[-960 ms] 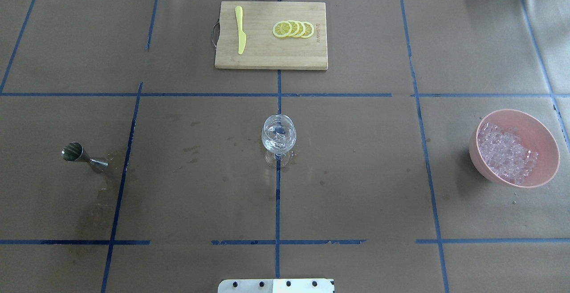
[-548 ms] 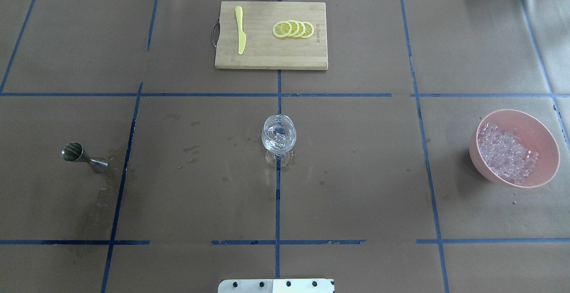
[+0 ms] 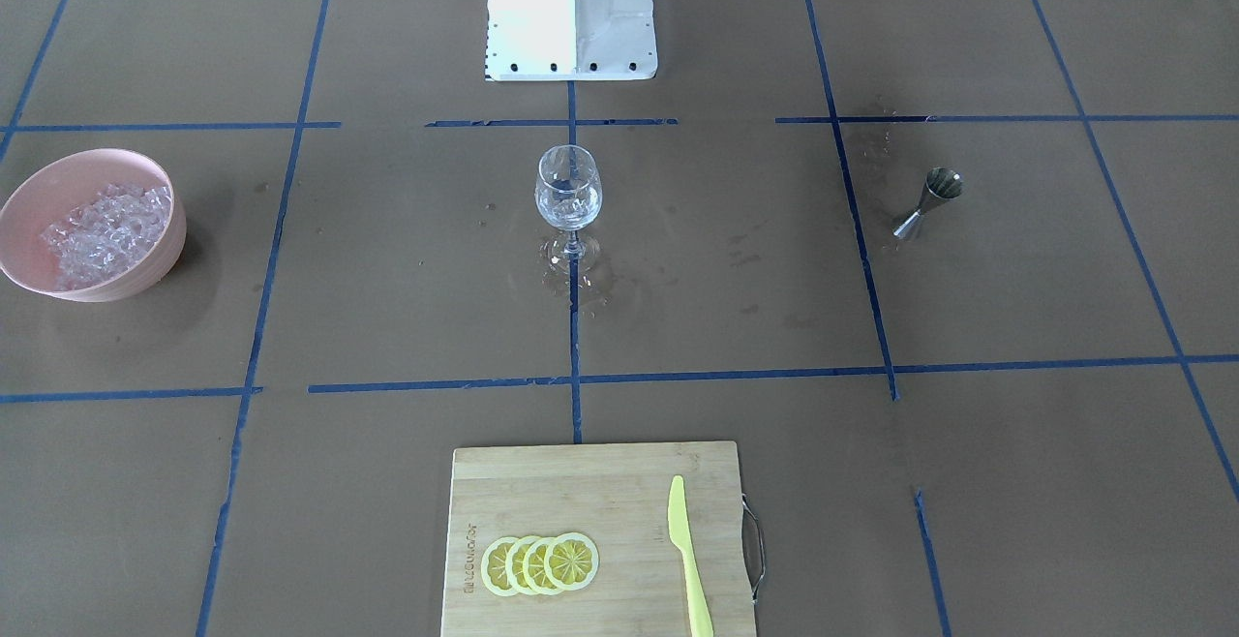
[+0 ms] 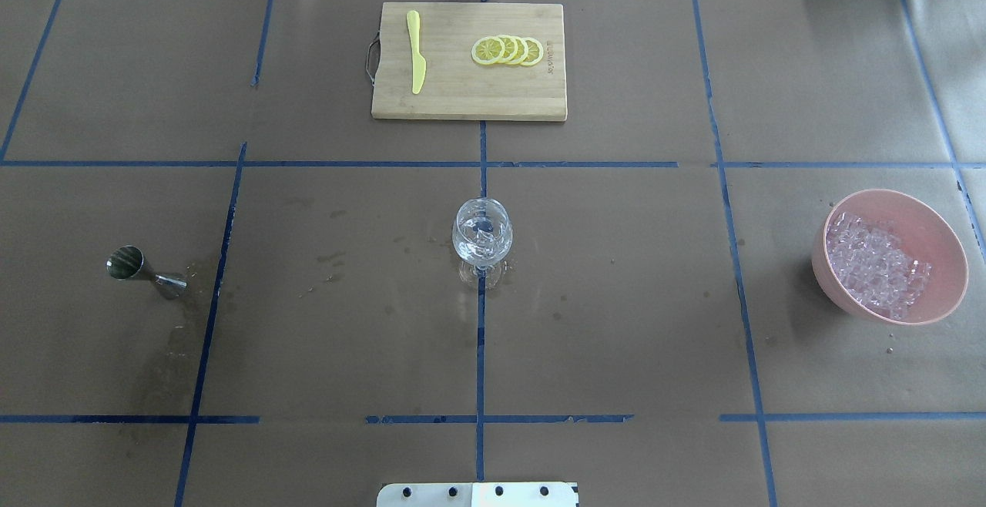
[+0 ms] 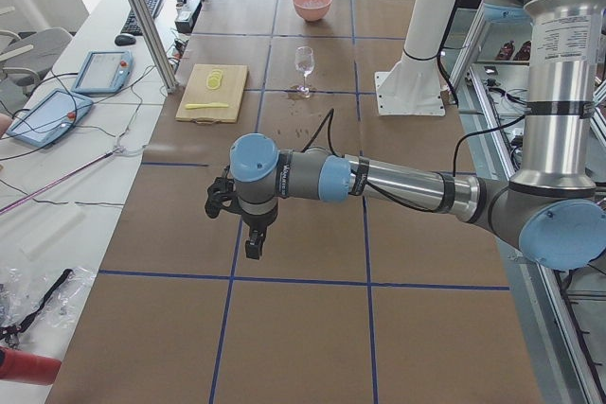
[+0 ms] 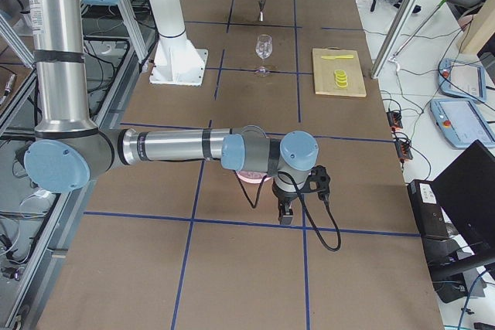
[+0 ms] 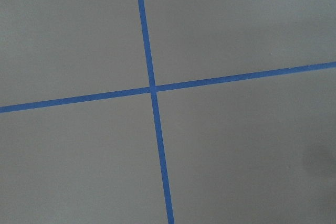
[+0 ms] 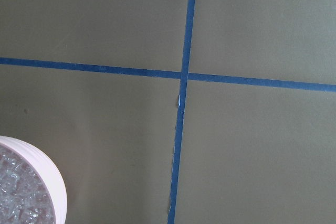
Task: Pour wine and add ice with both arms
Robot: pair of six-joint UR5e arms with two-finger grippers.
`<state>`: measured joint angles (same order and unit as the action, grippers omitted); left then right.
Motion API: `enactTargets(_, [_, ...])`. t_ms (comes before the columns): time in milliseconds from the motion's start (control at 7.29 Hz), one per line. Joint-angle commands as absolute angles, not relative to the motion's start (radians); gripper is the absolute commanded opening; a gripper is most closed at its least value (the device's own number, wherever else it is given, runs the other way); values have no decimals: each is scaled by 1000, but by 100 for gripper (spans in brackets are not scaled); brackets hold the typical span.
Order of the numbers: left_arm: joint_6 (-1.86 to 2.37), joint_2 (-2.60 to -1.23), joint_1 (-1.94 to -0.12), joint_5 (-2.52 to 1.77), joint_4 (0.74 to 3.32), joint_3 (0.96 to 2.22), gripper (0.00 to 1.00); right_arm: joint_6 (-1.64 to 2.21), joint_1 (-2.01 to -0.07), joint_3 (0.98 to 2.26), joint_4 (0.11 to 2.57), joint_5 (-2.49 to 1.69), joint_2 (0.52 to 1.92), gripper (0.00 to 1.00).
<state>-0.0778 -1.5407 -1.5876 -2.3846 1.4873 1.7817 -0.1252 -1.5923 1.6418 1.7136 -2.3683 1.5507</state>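
Observation:
A clear wine glass (image 4: 482, 233) stands at the table's middle, with glinting clear contents in its bowl; it also shows in the front view (image 3: 568, 194). The ice (image 4: 874, 264) fills a pink bowl (image 4: 940, 249) at the right. A steel jigger (image 4: 142, 270) stands at the left by a damp stain. Neither arm shows in the overhead view. My left gripper (image 5: 254, 245) hangs over bare table far out to the left; I cannot tell if it is open. My right gripper (image 6: 285, 214) hangs beyond the bowl (image 8: 37, 174); I cannot tell its state.
A wooden cutting board (image 4: 462, 99) lies at the far middle with lemon slices (image 4: 507, 50) and a yellow knife (image 4: 416, 51). The white base block (image 3: 571, 13) stands at the robot's side. Blue tape lines cross the brown table cover.

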Motion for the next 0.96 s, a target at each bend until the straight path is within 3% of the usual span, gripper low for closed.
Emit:
enactTargets(0, [-77,-1540,-1588,-2384,1488,1779,100,-124,-1592,1644,1713,-2370,1559,100])
enactTargets(823, [-77,-1554,-1588,-2385,1483,1776,100,-127,-1592,1652,1713,-2372,1552,100])
